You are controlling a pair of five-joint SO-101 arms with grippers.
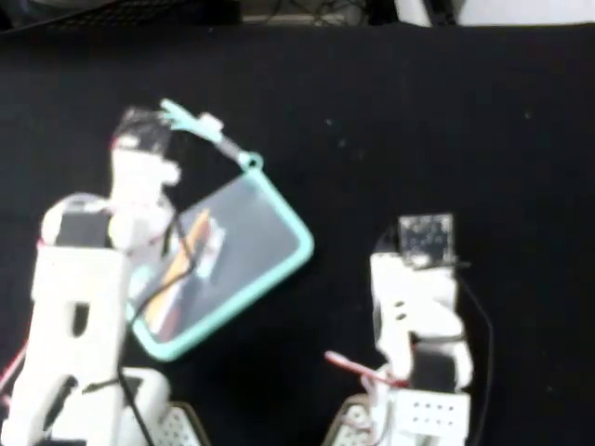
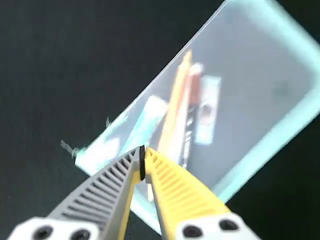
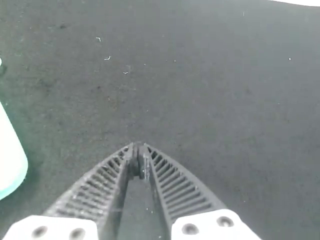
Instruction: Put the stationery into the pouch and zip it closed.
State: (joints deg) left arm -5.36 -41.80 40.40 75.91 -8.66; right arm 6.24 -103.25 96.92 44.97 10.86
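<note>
Zip-closing step: pouch [image 1: 265, 218] lies slantwise on the surface [image 1: 446, 111], stationery [image 1: 191, 246] inside.
Your left gripper [image 2: 142, 159] hovers at the pouch's edge with jaws closed; a pinched zip tab cannot be confirmed. The right gripper [image 3: 138, 151], jaws closed, holds nothing. Pull along the zip line, not upward.

The left arm [image 1: 79, 297] covers one end of the pouch [image 1: 265, 228].
</note>
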